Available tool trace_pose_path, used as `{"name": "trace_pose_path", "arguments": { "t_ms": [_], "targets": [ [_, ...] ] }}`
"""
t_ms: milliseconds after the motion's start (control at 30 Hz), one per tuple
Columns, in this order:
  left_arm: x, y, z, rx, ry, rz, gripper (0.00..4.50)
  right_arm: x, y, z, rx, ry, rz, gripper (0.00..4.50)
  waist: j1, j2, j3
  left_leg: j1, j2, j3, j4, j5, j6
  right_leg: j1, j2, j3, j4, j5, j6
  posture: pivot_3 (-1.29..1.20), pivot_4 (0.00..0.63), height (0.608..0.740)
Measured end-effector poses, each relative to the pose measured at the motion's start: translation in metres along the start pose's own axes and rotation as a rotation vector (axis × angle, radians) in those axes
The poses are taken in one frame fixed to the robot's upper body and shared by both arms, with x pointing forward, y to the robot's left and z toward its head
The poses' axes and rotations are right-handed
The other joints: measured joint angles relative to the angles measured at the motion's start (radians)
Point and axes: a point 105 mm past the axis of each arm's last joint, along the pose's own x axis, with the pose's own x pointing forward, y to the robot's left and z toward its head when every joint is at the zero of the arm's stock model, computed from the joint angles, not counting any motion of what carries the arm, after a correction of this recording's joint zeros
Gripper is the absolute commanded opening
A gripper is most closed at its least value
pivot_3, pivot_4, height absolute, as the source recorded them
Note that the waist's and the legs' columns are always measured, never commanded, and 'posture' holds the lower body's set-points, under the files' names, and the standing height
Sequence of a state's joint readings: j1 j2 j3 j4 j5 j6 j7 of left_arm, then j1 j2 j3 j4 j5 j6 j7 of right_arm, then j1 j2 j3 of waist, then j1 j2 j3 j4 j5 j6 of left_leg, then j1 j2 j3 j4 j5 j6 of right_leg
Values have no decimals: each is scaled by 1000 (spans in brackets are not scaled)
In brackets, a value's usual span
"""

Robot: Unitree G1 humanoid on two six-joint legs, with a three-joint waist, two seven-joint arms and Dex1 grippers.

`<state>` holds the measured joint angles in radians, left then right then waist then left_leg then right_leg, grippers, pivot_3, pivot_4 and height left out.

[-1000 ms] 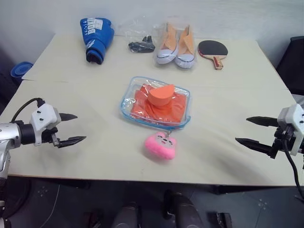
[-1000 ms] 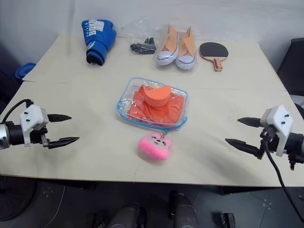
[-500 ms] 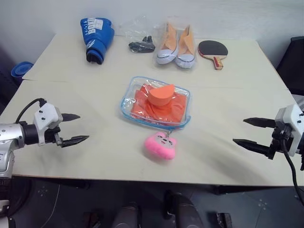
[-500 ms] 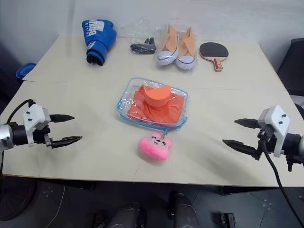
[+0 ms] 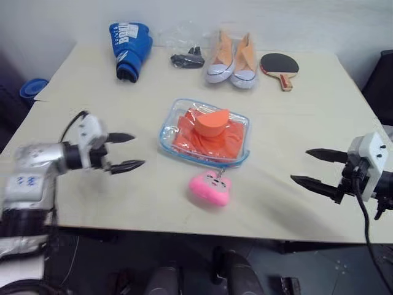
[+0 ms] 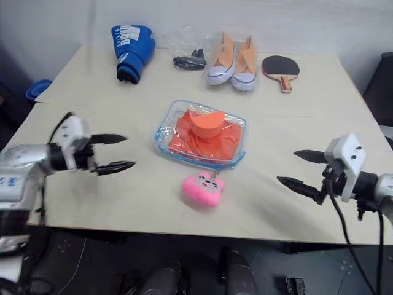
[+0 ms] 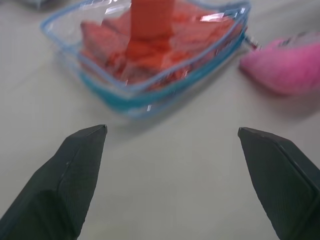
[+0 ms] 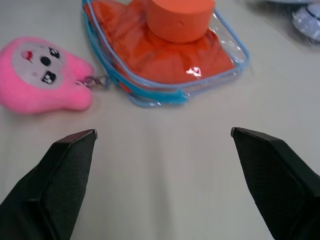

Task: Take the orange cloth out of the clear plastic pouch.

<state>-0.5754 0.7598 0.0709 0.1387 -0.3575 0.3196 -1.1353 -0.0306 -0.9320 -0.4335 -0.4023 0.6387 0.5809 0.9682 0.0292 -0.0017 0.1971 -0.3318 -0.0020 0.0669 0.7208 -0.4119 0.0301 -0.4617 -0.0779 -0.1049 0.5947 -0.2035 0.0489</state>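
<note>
The clear plastic pouch (image 5: 167, 131) with light blue edging lies flat in the middle of the table, a pink plush charm (image 5: 209, 188) hooked to its near corner. Inside it the orange cloth (image 5: 184, 136) lies folded, and a paler orange half-round wedge (image 5: 211, 121) rests on top of the pouch. My left gripper (image 5: 126, 151) hovers open just left of the pouch, pointing at it. My right gripper (image 5: 316, 166) hovers open well to the right of the pouch, also pointing toward it. Both wrist views show the pouch (image 7: 90, 85) (image 8: 235, 50) ahead of empty, spread fingers.
Along the table's far edge (image 5: 344, 67) lie a blue boxing glove (image 5: 130, 40), a wrinkly clear bag of black items (image 5: 187, 58), a pair of orange-and-white sneakers (image 5: 232, 56) and a table-tennis paddle (image 5: 279, 64). A blue object (image 5: 31, 88) sits off the table's left side.
My left gripper has swung right, much closer to the pouch's left edge. My right gripper has shifted left a little. Both stay open; the pouch has not moved.
</note>
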Motion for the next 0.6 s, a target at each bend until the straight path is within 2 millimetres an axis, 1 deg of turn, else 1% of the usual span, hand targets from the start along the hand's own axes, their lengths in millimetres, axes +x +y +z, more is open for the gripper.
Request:
{"name": "trace_pose_path", "arguments": {
  "t_ms": [33,133,167,233,267,400,500,600],
  "targets": [
    [16,3,9,12,-27,-25,4446,5,5,3,13,-21,-8,4500,2,0,0,0,-1,0,0,1,0,1,1,-1,0,0,0,0,150,740],
    [52,14,28,61,-66,-63,4446,22,27,14,33,-79,35,4500,-1,0,0,-1,-1,0,0,1,0,0,5,-1,0,0,1,0,150,740],
    [59,16,31,77,-66,-66,4446,26,34,17,34,-87,50,4500,-3,0,0,-1,-2,1,0,1,0,-1,5,-1,0,0,1,0,150,740],
    [76,28,32,81,-65,-44,4446,31,38,21,46,-108,30,4500,-5,-1,0,0,-1,2,0,1,0,-1,7,-3,-1,1,1,0,150,740],
    [89,35,34,75,-65,-32,4446,35,40,22,58,-116,8,4500,-3,-1,0,0,-2,3,0,2,0,-1,7,-3,0,1,1,0,150,740],
    [115,45,44,78,-74,-19,4446,44,46,23,68,-117,-16,4500,-3,-1,0,-2,-2,3,0,2,1,-1,7,-4,-1,1,2,0,150,740],
    [130,43,49,75,-86,-50,4446,45,47,23,71,-115,-36,4500,-2,-1,0,-3,-2,4,0,2,2,-1,7,-6,-2,2,3,0,150,740],
    [142,37,46,70,-72,-75,4446,44,47,23,75,-117,-46,4500,-2,-1,0,-3,-3,3,0,2,4,-1,6,-6,-3,2,4,0,150,740]
  ]
}}
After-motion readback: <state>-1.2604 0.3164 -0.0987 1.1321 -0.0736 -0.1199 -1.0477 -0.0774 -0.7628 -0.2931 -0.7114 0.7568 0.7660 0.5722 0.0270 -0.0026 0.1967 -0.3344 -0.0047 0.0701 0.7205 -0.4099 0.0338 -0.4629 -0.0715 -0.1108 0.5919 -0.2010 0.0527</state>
